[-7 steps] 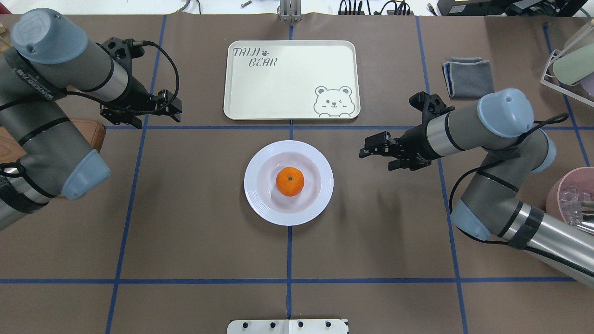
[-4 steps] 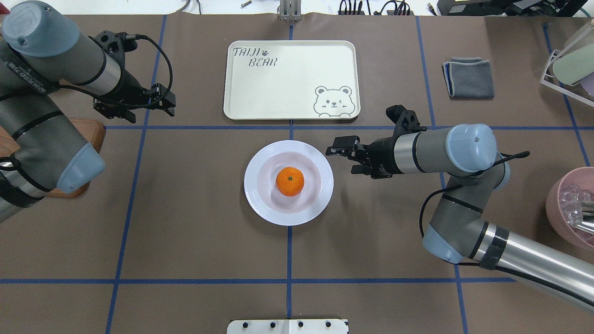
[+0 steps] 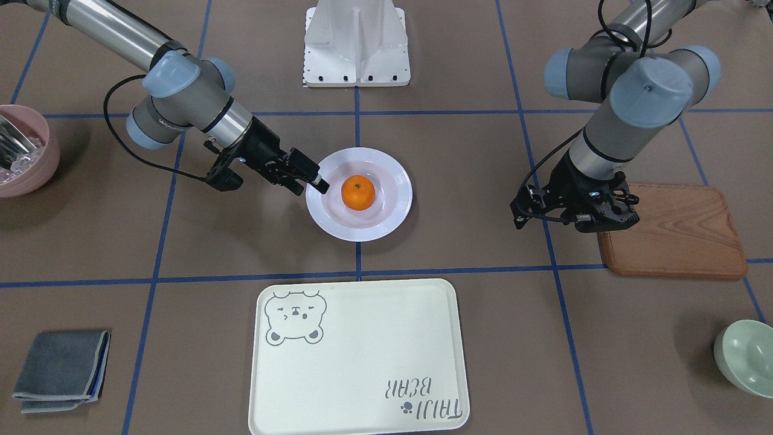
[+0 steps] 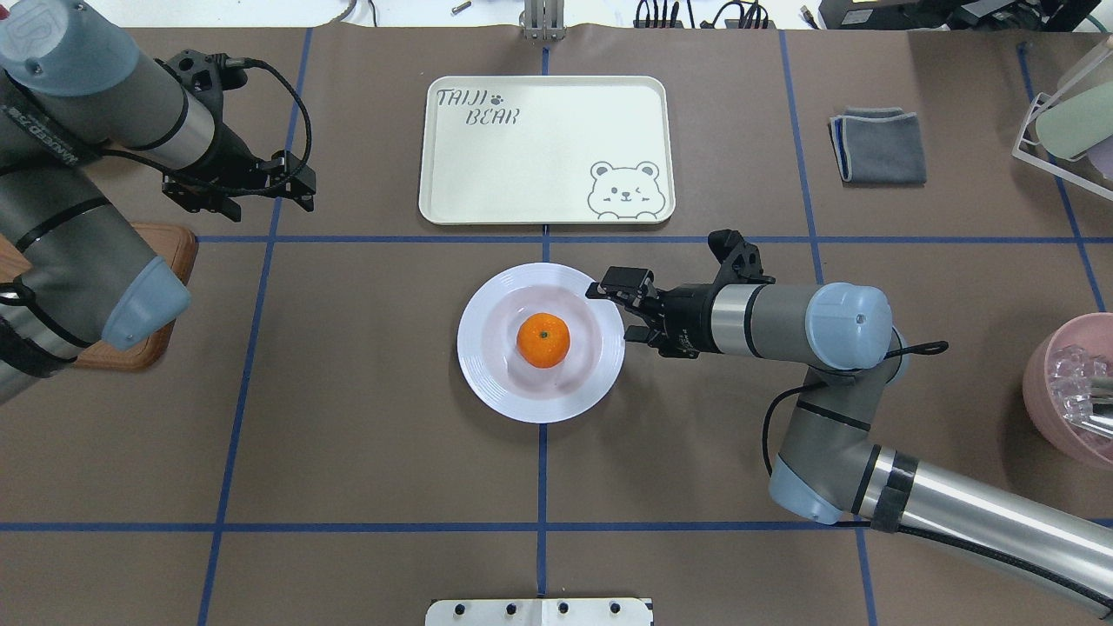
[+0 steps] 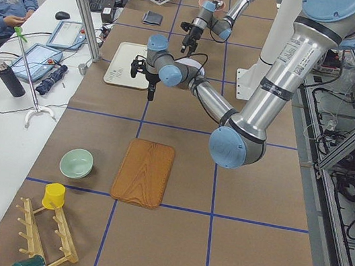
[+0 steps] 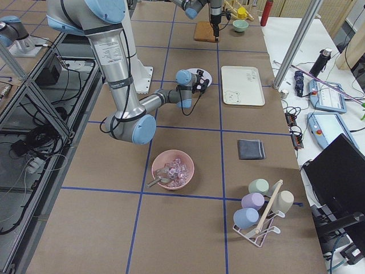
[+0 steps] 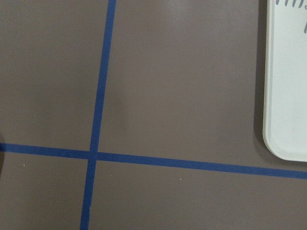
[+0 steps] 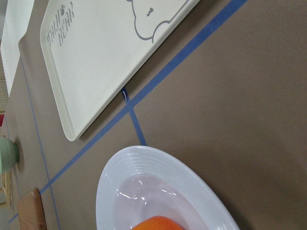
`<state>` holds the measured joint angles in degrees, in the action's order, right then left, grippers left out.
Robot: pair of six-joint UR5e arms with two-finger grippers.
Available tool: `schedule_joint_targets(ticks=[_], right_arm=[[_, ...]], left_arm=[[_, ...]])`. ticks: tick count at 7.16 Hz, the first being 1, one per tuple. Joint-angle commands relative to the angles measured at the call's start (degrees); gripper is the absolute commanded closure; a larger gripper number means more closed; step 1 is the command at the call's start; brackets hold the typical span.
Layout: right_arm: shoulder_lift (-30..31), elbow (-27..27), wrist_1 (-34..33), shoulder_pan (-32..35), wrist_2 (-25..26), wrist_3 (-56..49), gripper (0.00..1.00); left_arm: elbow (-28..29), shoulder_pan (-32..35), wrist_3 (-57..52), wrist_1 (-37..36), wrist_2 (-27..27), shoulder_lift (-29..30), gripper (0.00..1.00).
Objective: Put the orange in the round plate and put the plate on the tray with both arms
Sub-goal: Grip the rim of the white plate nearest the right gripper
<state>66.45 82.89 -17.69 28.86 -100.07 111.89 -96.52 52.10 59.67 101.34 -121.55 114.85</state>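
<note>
The orange (image 4: 543,339) (image 3: 358,192) lies in the middle of the white round plate (image 4: 487,382) (image 3: 362,232), which rests on the table just in front of the cream tray (image 4: 539,148) (image 3: 362,356). My right gripper (image 4: 614,310) (image 3: 311,184) is open at the plate's right rim, one finger over the rim edge; whether it touches I cannot tell. The right wrist view shows the plate rim (image 8: 144,163), a sliver of orange (image 8: 158,224) and the tray (image 8: 105,62). Far to the left of the tray, my left gripper (image 4: 304,193) hangs open and holds nothing.
A brown wooden board (image 3: 670,232) lies under the left arm, with a pale-green bowl (image 3: 746,356) beyond it. On the right side of the table are a pink bowl (image 4: 1069,382), a folded grey cloth (image 4: 878,143) and a cup rack (image 4: 1065,122).
My right gripper has swept left across the table up to the plate's right rim. The left gripper has drawn back a little, left and away from the tray.
</note>
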Motion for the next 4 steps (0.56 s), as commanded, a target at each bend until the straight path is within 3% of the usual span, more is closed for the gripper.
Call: schedule_joint_targets(ticks=[1,4], right_arm=[[-0.2,-1.1,1.4,-0.4,0.4,0.5,0.0],[0.0,0.1,1.3,0.5,-0.3,0.7,0.0]], left_arm=[[0.5,0.0,-0.2,0.1,0.1,0.0,0.02],[0.5,0.0,-0.2,0.1,0.1,-0.1,0.02]])
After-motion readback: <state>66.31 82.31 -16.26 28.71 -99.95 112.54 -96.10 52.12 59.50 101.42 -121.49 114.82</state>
